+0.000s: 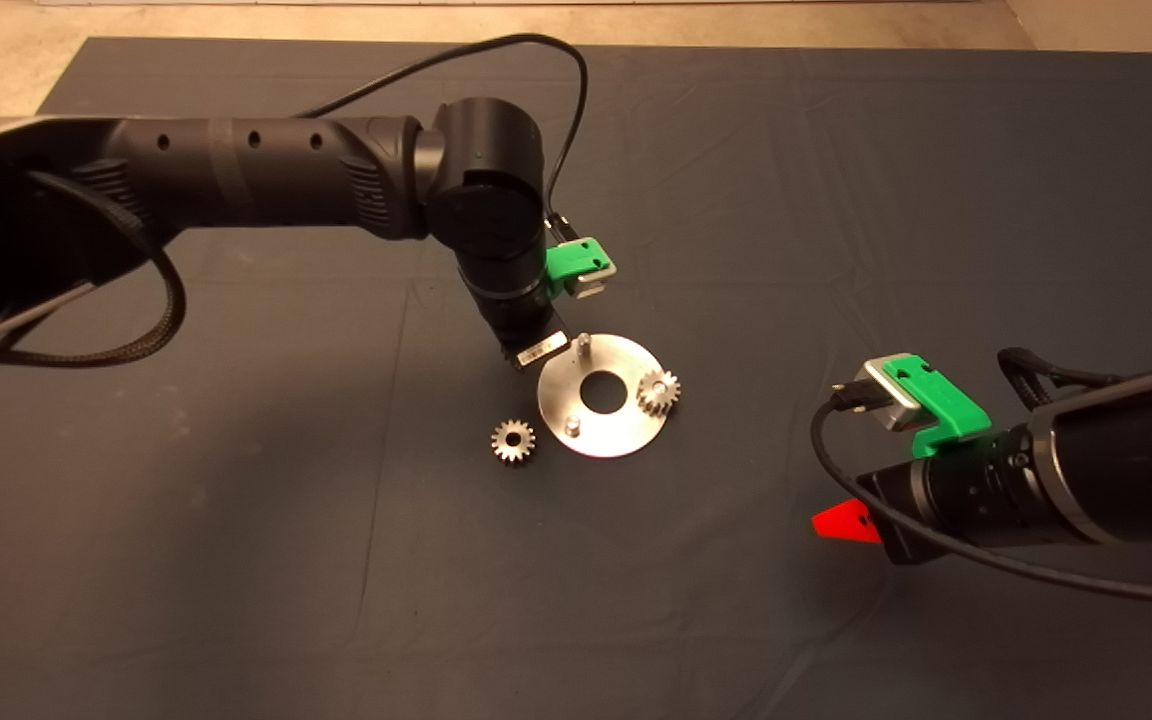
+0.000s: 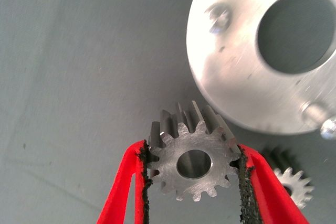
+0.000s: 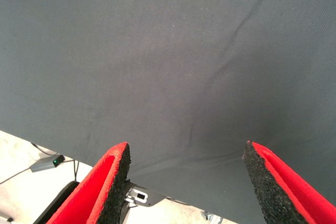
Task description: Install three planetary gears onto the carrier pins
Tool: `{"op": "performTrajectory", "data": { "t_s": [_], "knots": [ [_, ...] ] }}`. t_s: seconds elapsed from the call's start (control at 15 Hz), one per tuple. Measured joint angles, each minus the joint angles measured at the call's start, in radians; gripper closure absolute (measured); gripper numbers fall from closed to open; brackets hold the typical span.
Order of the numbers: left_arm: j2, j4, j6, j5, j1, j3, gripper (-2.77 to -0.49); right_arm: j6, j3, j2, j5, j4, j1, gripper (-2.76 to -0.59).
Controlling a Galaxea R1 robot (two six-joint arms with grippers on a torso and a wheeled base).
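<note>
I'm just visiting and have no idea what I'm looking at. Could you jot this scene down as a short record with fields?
Surface: dark mat
Disc: shiny silver disc with a large centre hole
Bare pins: two, far pin and near pin
Mounted gear: one gear on the disc's right side
Loose gear: one on the mat, left of the disc
Held gear: third gear, clamped between the left gripper fingers, beside the disc
Right gripper: open, nothing held, off to the right

Red fingers (image 2: 123, 187) with black pads pinch a silver-grey gear (image 2: 191, 161) beside a shiny silver disc (image 1: 626, 435) on the dark grey mat (image 1: 236, 550), while green mounts (image 1: 941, 405) top the black arms (image 1: 266, 165).
</note>
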Motion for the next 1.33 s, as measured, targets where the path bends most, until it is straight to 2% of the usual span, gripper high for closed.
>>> {"op": "performTrajectory", "data": {
  "t_s": [0.13,0.27,0.47,0.67,0.73,0.87,0.93,1.13,1.2,1.33],
  "knots": [
    [0.032,-0.005,0.004,-0.001,-0.010,-0.026,-0.78,0.000,0.000,0.000,-0.001,0.000,0.000,-1.60],
    [0.063,-0.004,0.014,-0.002,-0.034,-0.062,-0.78,0.000,0.000,0.000,-0.001,0.000,0.000,-1.60],
    [0.069,-0.016,0.016,-0.006,-0.062,-0.068,-0.78,0.000,0.000,0.000,-0.002,0.001,0.000,-1.60],
    [0.070,-0.032,0.016,-0.036,-0.062,-0.073,-0.78,0.000,0.001,0.000,-0.001,0.003,0.000,-1.60],
    [0.070,-0.038,0.016,-0.055,-0.062,-0.073,-0.78,0.000,0.001,0.000,-0.001,0.003,0.000,-1.60],
    [0.078,-0.062,0.016,-0.110,-0.062,-0.073,-0.78,0.000,0.001,0.000,0.000,0.005,0.000,-1.60],
    [0.083,-0.074,0.016,-0.124,-0.062,-0.077,-0.78,0.000,0.001,0.000,0.000,0.006,0.000,-1.60],
    [0.091,-0.077,0.022,-0.137,-0.062,-0.106,-0.78,0.000,0.001,0.000,0.000,0.006,0.000,-1.60],
    [0.095,-0.076,0.031,-0.148,-0.062,-0.124,-0.78,0.000,0.001,0.000,0.000,0.006,0.000,-1.60],
    [0.117,-0.076,0.042,-0.154,-0.062,-0.153,-0.78,0.000,0.001,-0.001,0.000,0.006,0.000,-1.60]
  ]
}}
